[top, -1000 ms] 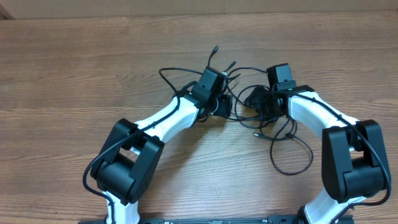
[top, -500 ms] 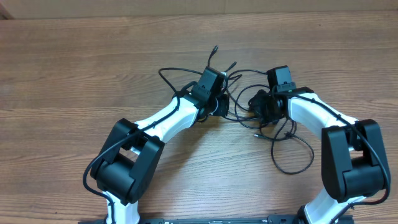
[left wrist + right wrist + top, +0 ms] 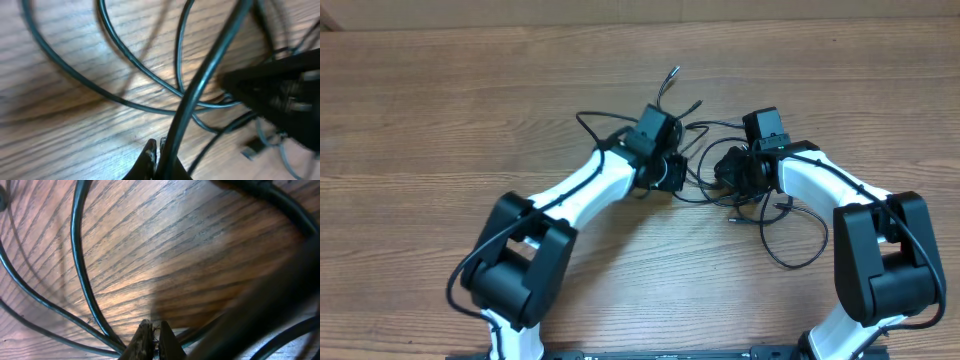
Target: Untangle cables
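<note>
Thin black cables lie tangled on the wooden table between my two arms. One plug end points to the far side, another lies near the front. My left gripper is shut on a cable that rises taut from its fingers. Facing it from the right, my right gripper is shut low over the wood, with a cable strand pinched at its tips. Other cable strands curve past it.
A loose cable loop lies to the front right, beside the right arm. The left arm reaches in from the front left. Bare wood surrounds the tangle.
Both grippers have gone from open to shut on cable strands. The tangle has shifted a little: the far plug moved up and right, and the front-right loop was drawn in.
</note>
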### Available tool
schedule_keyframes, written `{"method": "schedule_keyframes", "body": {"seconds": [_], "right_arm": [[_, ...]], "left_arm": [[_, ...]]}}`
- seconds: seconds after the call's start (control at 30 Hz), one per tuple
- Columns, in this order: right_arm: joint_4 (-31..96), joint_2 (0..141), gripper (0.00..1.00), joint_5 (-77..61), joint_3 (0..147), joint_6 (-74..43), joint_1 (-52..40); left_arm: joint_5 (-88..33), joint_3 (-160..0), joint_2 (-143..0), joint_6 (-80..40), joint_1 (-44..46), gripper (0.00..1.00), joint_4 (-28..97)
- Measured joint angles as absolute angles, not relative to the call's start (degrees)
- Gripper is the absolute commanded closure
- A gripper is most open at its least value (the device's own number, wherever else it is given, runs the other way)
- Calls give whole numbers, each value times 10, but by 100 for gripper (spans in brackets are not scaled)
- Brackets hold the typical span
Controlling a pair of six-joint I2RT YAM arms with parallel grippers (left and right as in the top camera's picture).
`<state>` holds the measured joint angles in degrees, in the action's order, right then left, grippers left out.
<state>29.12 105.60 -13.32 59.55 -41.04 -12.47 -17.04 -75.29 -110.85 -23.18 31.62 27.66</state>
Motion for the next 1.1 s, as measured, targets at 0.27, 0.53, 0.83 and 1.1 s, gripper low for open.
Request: {"method": "schedule_keyframes", "body": {"seconds": [0.27, 0.53, 0.83, 1.1], "right_arm": [[259, 1056, 96, -267, 595, -404, -118], [260, 1056, 91, -315, 595, -375, -106], [294, 1056, 45, -259, 594, -361, -106], [274, 1056, 83, -307, 609, -322, -105]], "left_arm": [[-182, -821, -1070, -192, 303, 96, 388], [-183, -821, -1075, -168, 303, 96, 429], [-183, -821, -1082, -143, 303, 96, 440], [-183, -821, -1082, -131, 303, 96, 444]]}}
